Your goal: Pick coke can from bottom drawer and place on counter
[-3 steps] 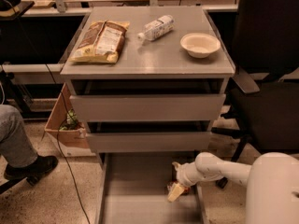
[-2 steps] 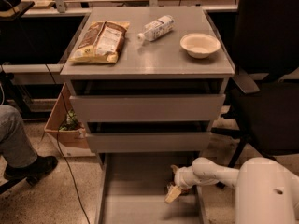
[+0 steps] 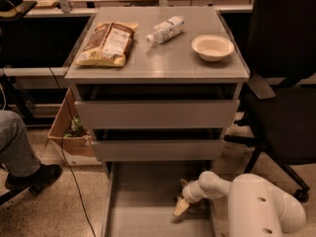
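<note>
The bottom drawer (image 3: 140, 196) is pulled out, and its flat grey floor shows. My gripper (image 3: 181, 205) reaches down into the drawer at its right side, just above the floor, on the end of my white arm (image 3: 256, 206). No coke can shows in this view; it may be hidden behind the gripper. The counter (image 3: 163, 63) is the grey top of the cabinet, well above the gripper. The two upper drawers are slightly open.
On the counter lie a chip bag (image 3: 106, 43), a clear plastic bottle (image 3: 165, 29) and a white bowl (image 3: 212, 47). A black office chair (image 3: 284, 93) stands right of the cabinet. A cardboard box (image 3: 66, 137), a cable and a person's leg (image 3: 19, 157) are on the left.
My gripper has moved well lower and slightly toward the front-left inside the bottom drawer. Nothing on the counter has moved.
</note>
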Tool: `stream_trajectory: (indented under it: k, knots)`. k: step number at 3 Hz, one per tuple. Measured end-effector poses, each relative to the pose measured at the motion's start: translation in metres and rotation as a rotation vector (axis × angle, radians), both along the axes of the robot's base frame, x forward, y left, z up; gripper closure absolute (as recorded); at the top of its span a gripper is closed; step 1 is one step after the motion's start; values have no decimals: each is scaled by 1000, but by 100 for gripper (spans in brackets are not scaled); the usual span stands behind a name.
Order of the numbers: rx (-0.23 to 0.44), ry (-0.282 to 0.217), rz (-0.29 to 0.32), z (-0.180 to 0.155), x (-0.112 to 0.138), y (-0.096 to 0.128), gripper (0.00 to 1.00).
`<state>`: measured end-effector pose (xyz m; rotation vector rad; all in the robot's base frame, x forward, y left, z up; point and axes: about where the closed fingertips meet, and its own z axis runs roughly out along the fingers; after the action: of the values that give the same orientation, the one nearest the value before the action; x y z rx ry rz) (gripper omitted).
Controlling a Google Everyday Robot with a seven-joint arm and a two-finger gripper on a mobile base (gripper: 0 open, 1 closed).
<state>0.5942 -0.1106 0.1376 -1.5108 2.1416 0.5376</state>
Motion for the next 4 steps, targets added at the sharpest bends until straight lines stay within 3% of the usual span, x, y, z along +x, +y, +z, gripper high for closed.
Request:
stream_trajectory:
  k: [1, 2, 4]
  knots:
    - [-34, 11, 1, -19, 0, -11, 0]
    - [-69, 13, 20, -24, -6, -22, 19]
    - [-83, 17, 44, -11, -22, -29, 65]
